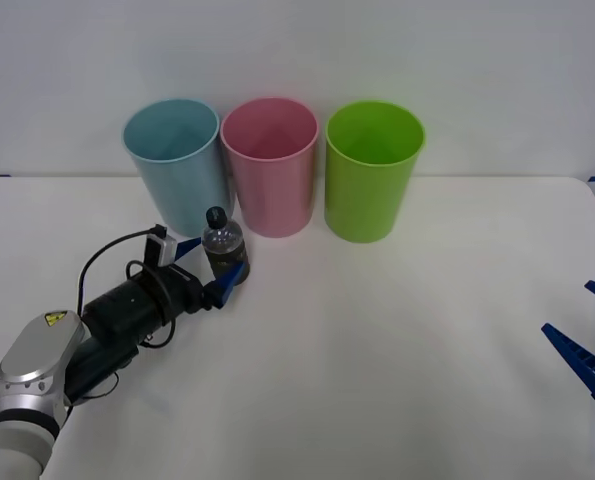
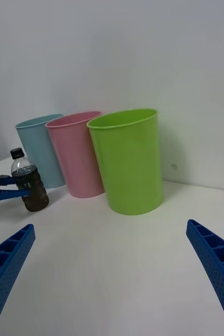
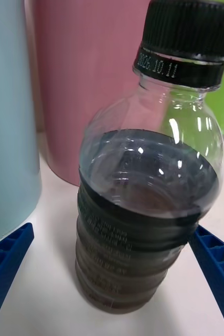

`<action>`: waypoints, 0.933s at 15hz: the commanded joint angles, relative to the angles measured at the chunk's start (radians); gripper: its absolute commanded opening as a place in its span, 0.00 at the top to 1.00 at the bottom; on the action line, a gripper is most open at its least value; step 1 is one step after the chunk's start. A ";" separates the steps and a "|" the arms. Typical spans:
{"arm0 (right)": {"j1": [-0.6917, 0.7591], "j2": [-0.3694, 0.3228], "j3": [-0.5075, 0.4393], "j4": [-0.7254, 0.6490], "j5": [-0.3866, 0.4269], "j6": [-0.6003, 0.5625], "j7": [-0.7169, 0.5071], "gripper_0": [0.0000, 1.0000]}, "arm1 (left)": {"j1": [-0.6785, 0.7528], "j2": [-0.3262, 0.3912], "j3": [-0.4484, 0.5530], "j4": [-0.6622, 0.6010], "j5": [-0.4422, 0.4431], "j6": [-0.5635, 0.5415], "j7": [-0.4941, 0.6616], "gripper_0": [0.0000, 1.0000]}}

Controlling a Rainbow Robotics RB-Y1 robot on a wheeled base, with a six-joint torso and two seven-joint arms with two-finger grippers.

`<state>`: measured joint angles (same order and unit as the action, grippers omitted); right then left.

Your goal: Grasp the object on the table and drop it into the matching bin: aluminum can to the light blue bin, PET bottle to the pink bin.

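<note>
Bottle (image 1: 223, 250) first, from the front view: my small clear PET bottle with its black cap stands upright on the white surface (image 1: 377, 350), just in front of the gap between the light blue bin (image 1: 174, 160) and the pink bin (image 1: 270, 165). My left fingers (image 1: 215, 270) reach in from the lower left with one blue finger on each side of the bottle's lower body; whether they press on it or merely flank it I cannot tell from here, since the bottle hides part of the far finger. A bright green bin (image 1: 373, 168) stands to the right of the pink one. My right fingers (image 1: 589, 335) sit well apart at the right edge, cut off by the frame, spread wide over bare surface.

Right wrist view: my right fingers (image 2: 112, 273) show as two blue ribbed tips at the corners, open, holding nothing. The three bins stand in a row, the green bin (image 2: 127, 157) nearest, then the pink (image 2: 75, 152), then the light blue (image 2: 38, 147), each partly covering the next. The bottle (image 2: 29, 181) stands before the light blue bin with the left fingers (image 2: 9, 189) around its dark label.

Left wrist view: the bottle (image 3: 148, 184) is close up, the dark label wrapping its lower half, its base cut off by nothing but blur. My left fingers (image 3: 112, 278) show at both corners, a sliver of surface visible between the left tip and the bottle while the right tip meets the bottle's edge in view, so they are open around it, not yet clamped
</note>
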<state>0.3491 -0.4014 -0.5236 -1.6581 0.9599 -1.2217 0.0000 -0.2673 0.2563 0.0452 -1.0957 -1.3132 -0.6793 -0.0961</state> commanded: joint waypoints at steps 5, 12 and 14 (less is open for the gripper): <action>0.000 0.000 0.000 0.000 0.000 0.000 0.000 0.00 | -0.038 -0.035 -0.014 0.036 -0.001 0.046 -0.004 0.00; 0.000 0.000 0.000 0.000 0.000 0.000 0.000 0.00 | -0.043 -0.042 -0.014 0.036 -0.014 0.053 -0.004 0.44; 0.000 0.000 0.000 0.000 0.000 0.000 0.000 0.00 | -0.041 -0.042 -0.008 0.036 -0.014 0.055 -0.005 0.94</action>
<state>0.3491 -0.4014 -0.5236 -1.6581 0.9599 -1.2217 0.0000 -0.3096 0.2147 0.0337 -1.0598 -1.3279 -0.6252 -0.1019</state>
